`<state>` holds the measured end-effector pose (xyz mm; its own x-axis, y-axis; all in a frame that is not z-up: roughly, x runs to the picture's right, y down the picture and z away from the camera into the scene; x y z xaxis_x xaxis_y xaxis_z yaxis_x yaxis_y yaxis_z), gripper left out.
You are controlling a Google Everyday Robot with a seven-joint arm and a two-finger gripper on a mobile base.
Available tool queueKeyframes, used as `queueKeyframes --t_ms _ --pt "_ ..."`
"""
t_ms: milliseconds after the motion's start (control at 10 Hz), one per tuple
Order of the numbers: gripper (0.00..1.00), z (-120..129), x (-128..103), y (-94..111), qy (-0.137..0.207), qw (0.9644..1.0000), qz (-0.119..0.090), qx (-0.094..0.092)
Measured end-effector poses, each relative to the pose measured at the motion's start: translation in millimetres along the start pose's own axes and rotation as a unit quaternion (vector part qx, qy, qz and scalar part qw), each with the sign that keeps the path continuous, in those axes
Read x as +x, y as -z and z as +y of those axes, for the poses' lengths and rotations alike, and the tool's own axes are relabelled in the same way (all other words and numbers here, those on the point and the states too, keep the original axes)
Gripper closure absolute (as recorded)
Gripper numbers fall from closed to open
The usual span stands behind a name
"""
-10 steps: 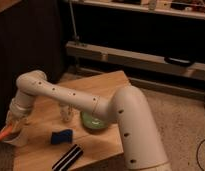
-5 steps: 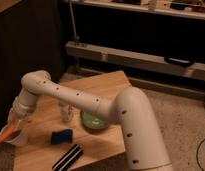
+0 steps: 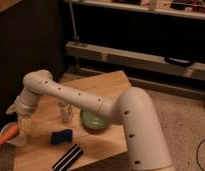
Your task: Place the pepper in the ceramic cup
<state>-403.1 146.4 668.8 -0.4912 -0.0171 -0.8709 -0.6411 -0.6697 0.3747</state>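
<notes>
Pepper [image 3: 7,135] lying tilted in the ceramic cup [image 3: 15,138] at the wooden table's [image 3: 103,85] near-left corner, gripper [image 3: 21,116] just above (grasp impossible to tell), green bowl [image 3: 94,121] mid-table, blue block [image 3: 61,136], dim speckled floor [image 3: 183,110] to the right.

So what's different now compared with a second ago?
The gripper has opened wider. The hand has stayed at the table's left edge, just above the ceramic cup. The pepper lay across the cup's rim a second ago and sits lower in the cup now, its tip pointing out left. The green bowl, the blue block and the small white shaker haven't moved.
</notes>
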Motion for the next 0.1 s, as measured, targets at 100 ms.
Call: queueKeyframes --t_ms 100 --pt "0.20 2.6 3.7 8.4 0.007 1.0000 -0.004 -0.001"
